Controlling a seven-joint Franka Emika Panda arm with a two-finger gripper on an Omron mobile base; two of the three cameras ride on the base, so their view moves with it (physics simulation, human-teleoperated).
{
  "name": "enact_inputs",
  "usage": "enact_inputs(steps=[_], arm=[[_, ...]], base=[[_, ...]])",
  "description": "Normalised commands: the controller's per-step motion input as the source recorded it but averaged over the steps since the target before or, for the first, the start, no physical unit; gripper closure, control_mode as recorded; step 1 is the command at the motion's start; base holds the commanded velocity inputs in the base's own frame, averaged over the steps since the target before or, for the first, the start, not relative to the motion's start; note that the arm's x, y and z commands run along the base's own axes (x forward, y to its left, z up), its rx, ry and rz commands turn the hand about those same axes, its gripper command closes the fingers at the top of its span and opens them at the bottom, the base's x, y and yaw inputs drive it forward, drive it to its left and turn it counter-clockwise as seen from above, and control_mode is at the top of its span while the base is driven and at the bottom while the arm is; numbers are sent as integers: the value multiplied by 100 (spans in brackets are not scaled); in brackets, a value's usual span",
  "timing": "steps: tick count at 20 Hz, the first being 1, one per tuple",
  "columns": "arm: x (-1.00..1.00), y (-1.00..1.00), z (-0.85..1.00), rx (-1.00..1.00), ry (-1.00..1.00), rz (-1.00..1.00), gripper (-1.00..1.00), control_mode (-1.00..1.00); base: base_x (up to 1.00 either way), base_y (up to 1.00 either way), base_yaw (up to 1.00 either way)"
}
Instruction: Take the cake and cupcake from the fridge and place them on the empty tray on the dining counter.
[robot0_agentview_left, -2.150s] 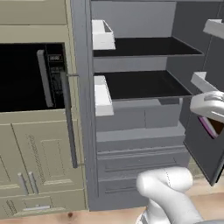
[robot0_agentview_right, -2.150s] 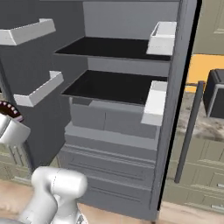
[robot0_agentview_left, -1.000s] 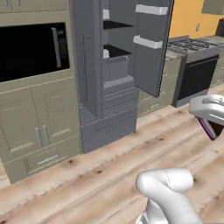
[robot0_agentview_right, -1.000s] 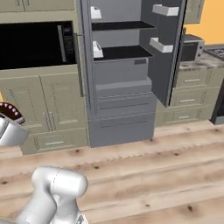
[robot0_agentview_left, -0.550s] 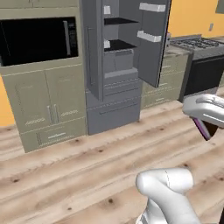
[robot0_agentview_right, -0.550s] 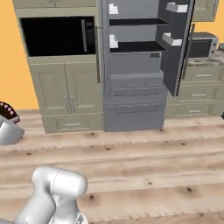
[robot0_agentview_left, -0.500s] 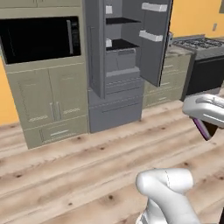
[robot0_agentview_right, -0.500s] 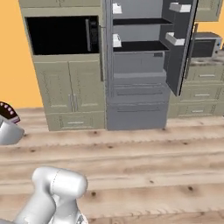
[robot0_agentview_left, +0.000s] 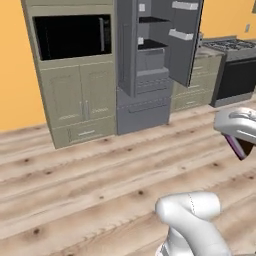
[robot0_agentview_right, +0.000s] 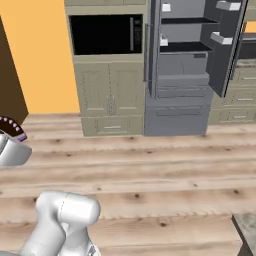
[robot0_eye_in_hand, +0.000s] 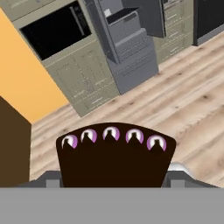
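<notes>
- One item is in hand — the cake (robot0_eye_in_hand: 114, 157) sits between the gripper (robot0_eye_in_hand: 114, 177) fingers, which pinch it at a wide spread; the pink dots on its dark top face the hand camera.
- Beyond it lies bare wood floor (robot0_agentview_left: 100, 170).
- Farthest off, the fridge (robot0_agentview_right: 185, 70) stands open, well apart from the arm.
- Judged step: carrying the slice to the dining counter (robot0_agentview_right: 246, 231), whose corner shows low right — next, find the tray and lower the cake flat.
</notes>
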Motion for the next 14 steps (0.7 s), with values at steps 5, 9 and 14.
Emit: enact_inputs(steps=[5,9,14], arm=[[0,0,0,0,0,0,100,100],[0,0,0,0,0,0,100,100],[0,0,0,0,0,0,100,100]], base=[[-100,-70,10],[-100,-75,11],[-100,78,-14]])
